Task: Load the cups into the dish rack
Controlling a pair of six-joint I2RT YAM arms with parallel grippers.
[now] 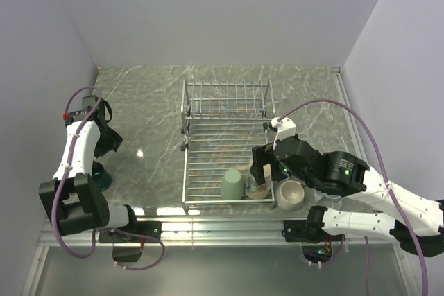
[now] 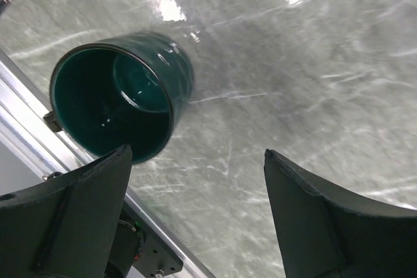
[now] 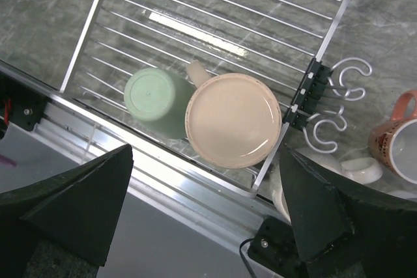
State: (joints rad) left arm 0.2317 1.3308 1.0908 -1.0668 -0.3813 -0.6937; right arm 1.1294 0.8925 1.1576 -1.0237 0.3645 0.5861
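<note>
The silver wire dish rack stands mid-table. In its near right corner a light green cup and a tan cup stand upside down, side by side. My right gripper hovers open above the tan cup, holding nothing; it also shows in the top view. A cream-white cup sits on the table right of the rack. A salmon-red cup stands further right. A dark teal cup stands upright at the near left. My left gripper is open and empty beside it. The pale blue cup is hidden.
The rack's upright slotted section is at its far end. White wire hooks hang off the rack's right side. A metal rail runs along the table's near edge. Walls close in on the left, back and right.
</note>
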